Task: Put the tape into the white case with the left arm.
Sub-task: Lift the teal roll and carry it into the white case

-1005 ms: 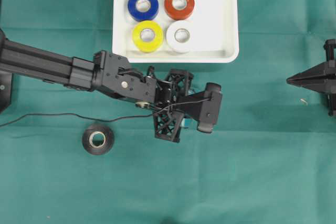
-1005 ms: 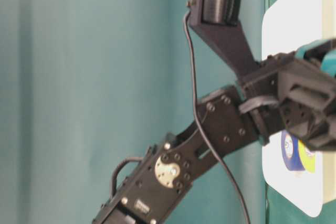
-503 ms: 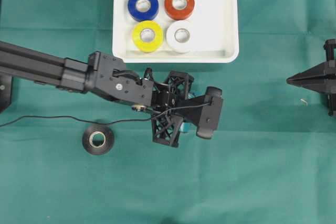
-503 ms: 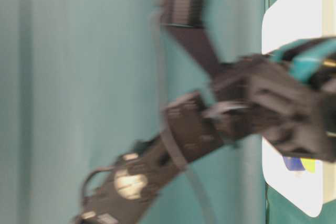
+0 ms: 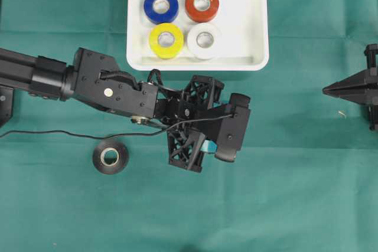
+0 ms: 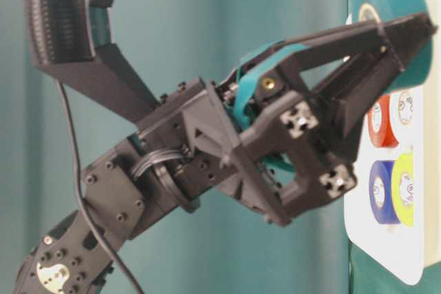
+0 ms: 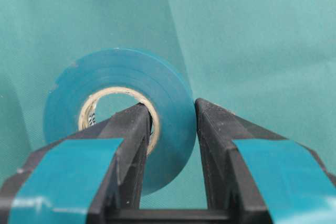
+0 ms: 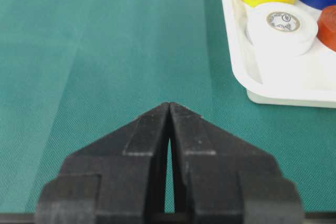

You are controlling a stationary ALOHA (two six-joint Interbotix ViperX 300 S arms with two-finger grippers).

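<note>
The left gripper (image 7: 173, 135) is pinching a teal tape roll (image 7: 113, 116), one finger through the roll's core and the other outside, jaws nearly together on its wall. It is hovering over the green cloth (image 5: 283, 205), just below the white case (image 5: 251, 22). The right gripper (image 8: 169, 109) is sitting with jaws together, holding nothing.

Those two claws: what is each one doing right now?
Left gripper: closed on the teal tape roll, one of its fingers through the hole.
Right gripper: closed, holding nothing.
</note>
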